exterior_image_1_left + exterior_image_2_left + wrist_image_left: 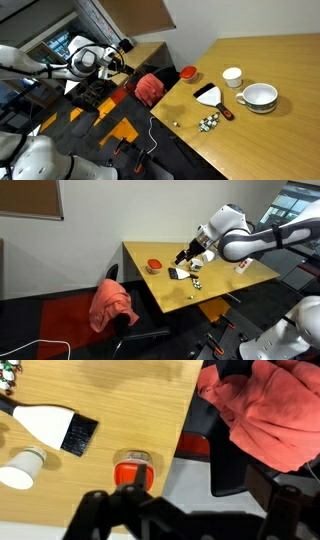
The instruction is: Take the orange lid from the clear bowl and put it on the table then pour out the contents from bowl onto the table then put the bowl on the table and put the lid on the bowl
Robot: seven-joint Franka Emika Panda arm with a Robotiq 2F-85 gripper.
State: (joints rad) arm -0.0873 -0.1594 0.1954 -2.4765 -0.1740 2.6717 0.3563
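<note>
The orange lid (187,72) sits on the clear bowl (134,457), which stands on the light-brown table (270,140) near its edge. The lid also shows in the wrist view (130,473) and in an exterior view (153,265). The bowl's contents cannot be made out. My gripper (116,66) hangs high, off the table's edge and above the chair, apart from the bowl. In the wrist view its dark fingers (185,512) are spread wide with nothing between them. It also shows in an exterior view (186,256).
On the table are a white brush (210,93), a small white cup (232,76), a white green-banded mug (260,96) and a cluster of greenish-white pieces (208,123). A tiny pale speck (177,124) lies near the edge. A red cloth (150,88) lies on a chair beside the table.
</note>
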